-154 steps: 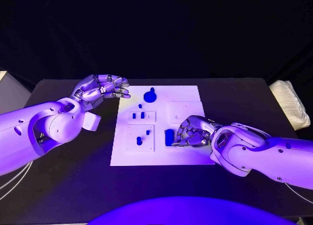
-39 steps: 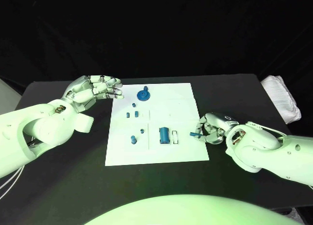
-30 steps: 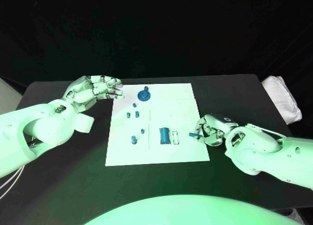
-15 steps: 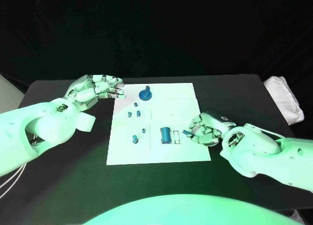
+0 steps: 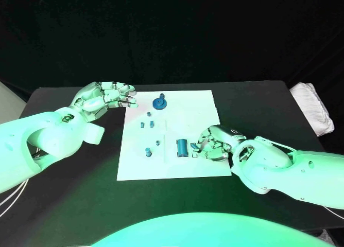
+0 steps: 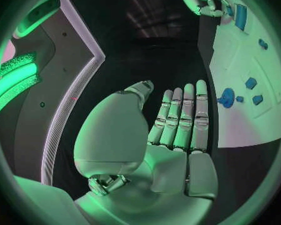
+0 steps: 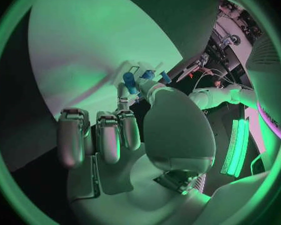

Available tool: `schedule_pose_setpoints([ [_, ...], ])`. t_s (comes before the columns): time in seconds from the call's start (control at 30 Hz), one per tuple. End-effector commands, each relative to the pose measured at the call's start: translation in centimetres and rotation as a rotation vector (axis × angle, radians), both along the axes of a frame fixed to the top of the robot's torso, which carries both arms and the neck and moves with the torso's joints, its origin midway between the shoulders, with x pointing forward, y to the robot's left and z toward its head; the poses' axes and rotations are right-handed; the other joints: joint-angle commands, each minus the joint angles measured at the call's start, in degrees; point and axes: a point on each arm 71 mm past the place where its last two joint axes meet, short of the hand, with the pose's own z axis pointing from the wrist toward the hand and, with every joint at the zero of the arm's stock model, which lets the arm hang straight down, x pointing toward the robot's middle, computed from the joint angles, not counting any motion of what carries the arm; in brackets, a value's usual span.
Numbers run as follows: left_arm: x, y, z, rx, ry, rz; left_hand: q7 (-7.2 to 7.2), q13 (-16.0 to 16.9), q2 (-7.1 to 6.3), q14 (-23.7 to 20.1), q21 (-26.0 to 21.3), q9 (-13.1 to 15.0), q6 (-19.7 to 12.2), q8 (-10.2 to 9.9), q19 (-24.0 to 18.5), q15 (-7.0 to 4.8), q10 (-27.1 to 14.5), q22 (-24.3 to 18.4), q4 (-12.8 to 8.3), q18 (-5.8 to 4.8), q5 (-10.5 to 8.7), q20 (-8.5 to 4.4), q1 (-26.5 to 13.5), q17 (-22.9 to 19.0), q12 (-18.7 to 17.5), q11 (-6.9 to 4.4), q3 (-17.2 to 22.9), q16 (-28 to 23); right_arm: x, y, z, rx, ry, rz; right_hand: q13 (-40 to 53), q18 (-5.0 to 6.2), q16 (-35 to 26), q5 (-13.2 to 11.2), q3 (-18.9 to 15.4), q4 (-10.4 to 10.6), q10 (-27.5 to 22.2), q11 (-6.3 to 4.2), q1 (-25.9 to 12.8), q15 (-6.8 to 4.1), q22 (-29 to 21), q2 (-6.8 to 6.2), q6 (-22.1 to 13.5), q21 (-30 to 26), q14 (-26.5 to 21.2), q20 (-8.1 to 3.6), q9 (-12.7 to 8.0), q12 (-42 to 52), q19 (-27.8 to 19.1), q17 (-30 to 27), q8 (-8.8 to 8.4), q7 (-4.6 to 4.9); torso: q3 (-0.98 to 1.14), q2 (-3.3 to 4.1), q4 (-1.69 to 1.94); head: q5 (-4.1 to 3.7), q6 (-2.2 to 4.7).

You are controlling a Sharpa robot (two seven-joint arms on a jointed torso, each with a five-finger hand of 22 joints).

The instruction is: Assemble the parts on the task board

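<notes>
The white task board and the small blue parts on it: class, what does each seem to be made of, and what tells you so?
The white task board: probably matte plastic or painted sheet, flat, thin and without glare. The small blue parts, such as the round knobbed one and the long block: likely moulded or printed plastic, uniform in colour with a dull surface. Neither is certain.

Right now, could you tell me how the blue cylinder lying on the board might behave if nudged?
The blue cylinder lies on its side, so it would probably roll. It looks rigid and likely light. The right hand beside it might block it.
</notes>
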Motion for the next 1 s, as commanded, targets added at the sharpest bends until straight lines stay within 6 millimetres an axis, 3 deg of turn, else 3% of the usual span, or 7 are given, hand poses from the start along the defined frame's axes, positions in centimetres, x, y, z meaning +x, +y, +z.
schedule_pose_setpoints([
  [0.03, -0.11, -0.21, 0.08, -0.011, -0.001, -0.019, 0.08, -0.1, -0.07, -0.4, -0.4, -0.1, -0.3, 0.3, 0.4, 0.08, -0.5, -0.1, 0.3, 0.70, 0.08, 0.06, 0.5, 0.1, 0.4, -0.07, 0.0, 0.3, 0.08, 0.11, -0.33, -0.021, 0.022, -0.005, 12.0, -0.46, 0.2, -0.4, -0.2, 0.4, 4.0, -0.38, -0.9, -0.50, 13.5, 0.09, 1.1, 0.4, 6.0, -0.46, -0.1, 0.3, 5.2, 15.1, 0.44, -0.87, 0.07, 0.02, 0.04, 0.08, 0.01],
  [0.3, -0.07, -0.30, 0.06, -0.011, -0.001, -0.022, 0.08, -0.1, -0.07, -0.4, -0.4, -0.1, -0.3, 0.3, 0.4, 0.08, -0.5, -0.1, 0.3, 0.70, 0.08, 0.06, 0.5, 0.1, 0.4, -0.07, 0.0, 0.3, 0.25, 0.27, -0.48, -0.032, 0.023, -0.014, 12.1, -0.50, 0.2, -0.4, -0.4, 1.2, 4.1, -0.39, -2.2, -0.51, 13.5, 0.89, 1.2, 0.6, 6.0, -0.46, 0.0, 0.5, 5.2, 15.1, 0.63, -0.91, 0.00, 0.14, -0.04, -0.04, -0.25],
  [1.0, -0.06, -0.39, 0.03, -0.010, 0.002, -0.027, 0.07, -0.1, 0.02, -0.4, -0.5, -0.1, -0.3, 0.3, 0.5, 0.07, -0.5, -0.1, 0.4, 0.70, 0.08, 0.05, 0.6, 0.1, 0.4, -0.07, 0.0, 0.3, 0.48, 0.33, -0.94, -0.080, 0.052, -0.028, 12.3, -0.53, 0.2, 0.0, -0.7, 1.7, 4.2, -0.44, -4.6, -0.51, 13.5, 2.14, 1.4, 0.8, 6.0, -0.47, 0.2, 0.8, 5.2, 15.1, 1.04, -0.97, 0.06, -0.04, -0.05, 0.02, -0.34],
])
